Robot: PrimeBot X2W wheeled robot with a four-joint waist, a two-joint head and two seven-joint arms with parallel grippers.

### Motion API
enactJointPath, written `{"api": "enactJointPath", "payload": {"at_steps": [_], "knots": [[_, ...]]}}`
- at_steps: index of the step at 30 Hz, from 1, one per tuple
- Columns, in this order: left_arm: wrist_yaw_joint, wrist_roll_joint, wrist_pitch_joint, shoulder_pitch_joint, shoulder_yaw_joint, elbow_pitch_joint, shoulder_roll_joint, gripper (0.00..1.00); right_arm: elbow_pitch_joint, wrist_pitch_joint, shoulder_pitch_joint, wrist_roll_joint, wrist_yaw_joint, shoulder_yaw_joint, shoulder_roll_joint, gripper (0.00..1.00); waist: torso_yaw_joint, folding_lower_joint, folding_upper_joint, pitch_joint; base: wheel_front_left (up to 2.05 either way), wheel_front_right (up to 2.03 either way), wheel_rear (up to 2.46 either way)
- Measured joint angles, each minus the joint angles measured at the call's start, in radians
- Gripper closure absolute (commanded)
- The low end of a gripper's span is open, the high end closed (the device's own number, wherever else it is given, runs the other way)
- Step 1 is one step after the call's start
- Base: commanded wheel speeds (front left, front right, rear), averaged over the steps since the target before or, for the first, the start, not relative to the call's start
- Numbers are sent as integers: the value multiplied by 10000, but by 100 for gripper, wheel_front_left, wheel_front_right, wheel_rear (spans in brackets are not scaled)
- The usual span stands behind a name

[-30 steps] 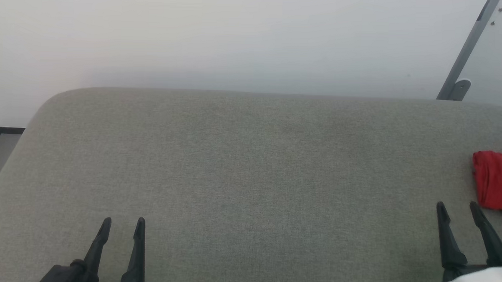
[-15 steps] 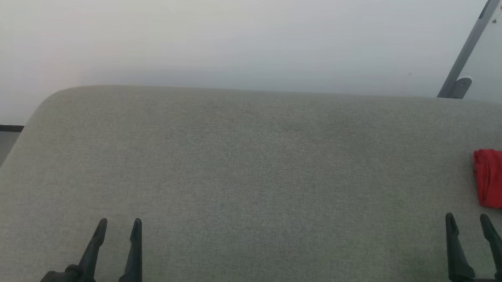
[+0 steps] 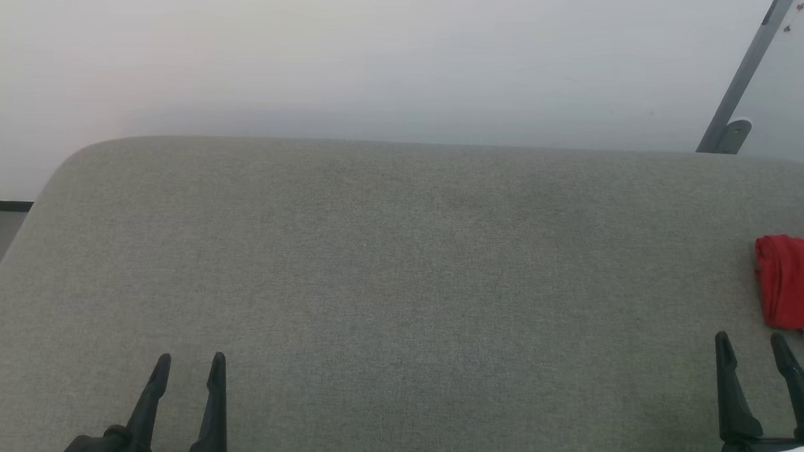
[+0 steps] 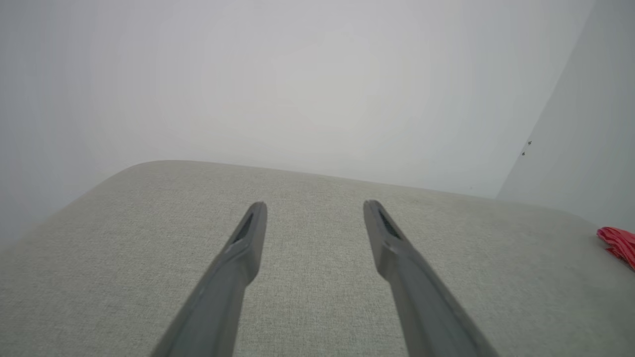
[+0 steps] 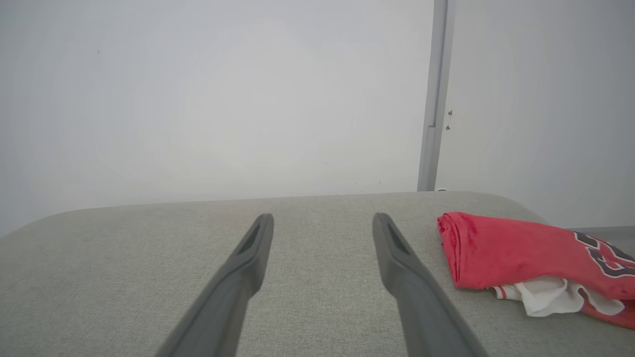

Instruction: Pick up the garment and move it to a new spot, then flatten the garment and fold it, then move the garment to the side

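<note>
Left jaws spread wide, empty, well above near-left of counter (image 3: 401,253). Right jaws were spread too, nothing in them, just short of jersey (image 3: 791,283). Jersey lay bunched at far right of counter, white lining poking out. Reckon it was light, floppy, a bit slick, zero stiffness. Best pinch: thick rolled red edge nearest right jaws. Counter was grey woven fabric, probably grippy. Plain pale wall (image 3: 381,51) behind, grey pole (image 3: 741,77) far right.

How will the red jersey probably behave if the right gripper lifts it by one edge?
Probably floppy: the red jersey lies bunched in soft folds, so it would likely drape and unfold. Likely light, being thin cloth. Its white lining spills out loose and may dangle.
</note>
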State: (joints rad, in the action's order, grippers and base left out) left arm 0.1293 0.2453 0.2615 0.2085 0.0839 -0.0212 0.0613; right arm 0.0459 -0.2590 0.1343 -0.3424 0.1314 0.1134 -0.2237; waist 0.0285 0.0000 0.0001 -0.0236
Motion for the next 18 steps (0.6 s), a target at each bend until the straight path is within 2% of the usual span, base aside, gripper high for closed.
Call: {"api": "enactJointPath", "payload": {"at_steps": [18], "knots": [[0,-109,0,-42,19,-52,-44,0,-84,29,-63,-113,0,-58,40,0,35,0,0,31,0,0,0]]}}
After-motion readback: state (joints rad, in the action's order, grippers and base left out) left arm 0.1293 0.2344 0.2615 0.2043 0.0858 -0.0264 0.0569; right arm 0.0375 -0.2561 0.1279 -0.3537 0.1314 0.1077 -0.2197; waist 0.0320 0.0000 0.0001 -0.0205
